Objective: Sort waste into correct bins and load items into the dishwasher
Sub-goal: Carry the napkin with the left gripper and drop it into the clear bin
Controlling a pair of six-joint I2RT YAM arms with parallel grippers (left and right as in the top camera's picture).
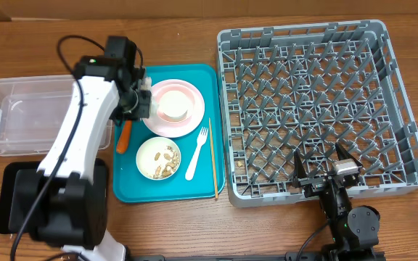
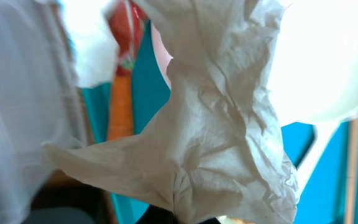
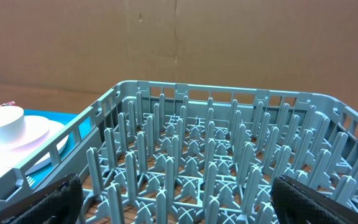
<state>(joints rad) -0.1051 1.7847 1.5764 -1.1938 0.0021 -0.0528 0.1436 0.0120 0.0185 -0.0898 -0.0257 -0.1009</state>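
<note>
Waste sorting was in hand: the left gripper [image 1: 135,100] was clamped on the crumpled, papery white napkin [image 2: 216,124]. A smooth orange carrot stick [image 2: 120,107] lay just beyond. A lift and carry to the clear tub [image 1: 20,109], farther off, was judged next. The right gripper [image 1: 318,152] was held apart over the grey gridded rack [image 1: 303,72].

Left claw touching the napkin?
Touching. Left wrist view: the crumpled white napkin hangs bunched above the teal tray, pinched in the shut left claw at bottom centre.

text: none readable in any view | red wrapper [image 2: 127,28]: blurred, nothing legible | dish rack [image 1: 225,116]: no legible marking
</note>
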